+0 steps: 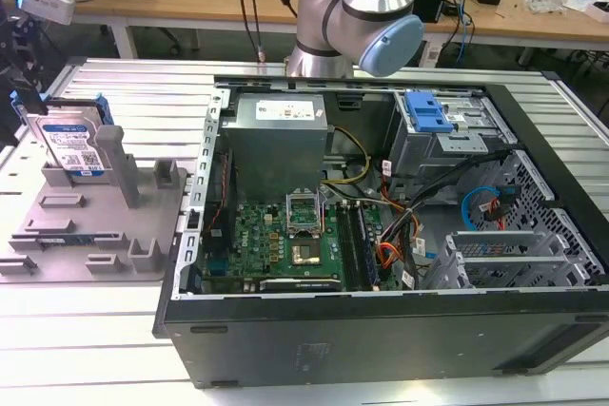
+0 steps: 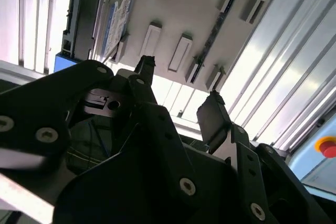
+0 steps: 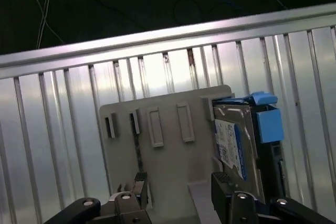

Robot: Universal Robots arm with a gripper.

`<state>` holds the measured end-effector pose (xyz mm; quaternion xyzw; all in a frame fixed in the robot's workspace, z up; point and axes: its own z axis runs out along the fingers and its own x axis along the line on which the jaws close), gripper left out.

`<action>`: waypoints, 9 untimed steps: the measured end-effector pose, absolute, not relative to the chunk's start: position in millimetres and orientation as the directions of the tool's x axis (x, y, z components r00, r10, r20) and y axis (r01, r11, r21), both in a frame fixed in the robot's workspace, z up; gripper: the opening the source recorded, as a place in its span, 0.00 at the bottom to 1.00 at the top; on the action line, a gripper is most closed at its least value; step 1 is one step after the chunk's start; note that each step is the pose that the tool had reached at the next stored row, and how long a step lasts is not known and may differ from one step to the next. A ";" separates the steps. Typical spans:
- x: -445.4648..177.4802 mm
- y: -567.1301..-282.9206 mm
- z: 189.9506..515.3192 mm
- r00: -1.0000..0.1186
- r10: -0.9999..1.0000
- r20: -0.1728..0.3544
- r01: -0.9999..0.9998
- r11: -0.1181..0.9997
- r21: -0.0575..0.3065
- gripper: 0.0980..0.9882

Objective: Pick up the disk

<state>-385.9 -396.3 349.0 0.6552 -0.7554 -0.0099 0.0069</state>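
The gripper (image 3: pixel 181 184) is hanging wide open, holding nothing, over the grey holder (image 3: pixel 157 156) where the disk (image 3: pixel 236 140) is standing on edge, off to one side, so a finger may be heading to bump it over.

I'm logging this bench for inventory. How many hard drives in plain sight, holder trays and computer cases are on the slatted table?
disk, standing upright in the tray: 1
grey holder tray: 1
open computer case: 1
Total: 3
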 end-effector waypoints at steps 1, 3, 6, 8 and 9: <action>-385.9 -396.3 348.8 -0.108 -0.994 -0.002 -0.994 0.108 0.023 0.56; -385.8 -396.2 348.6 -0.077 -0.997 0.001 -0.997 0.077 0.023 0.56; -385.8 -396.3 348.7 -0.075 -0.997 0.004 -0.997 0.075 0.023 0.56; -385.8 -396.3 348.7 -0.075 -0.997 0.005 -0.997 0.075 0.023 0.56; -385.8 -396.3 348.6 -0.075 -0.997 0.005 -0.997 0.075 0.023 0.56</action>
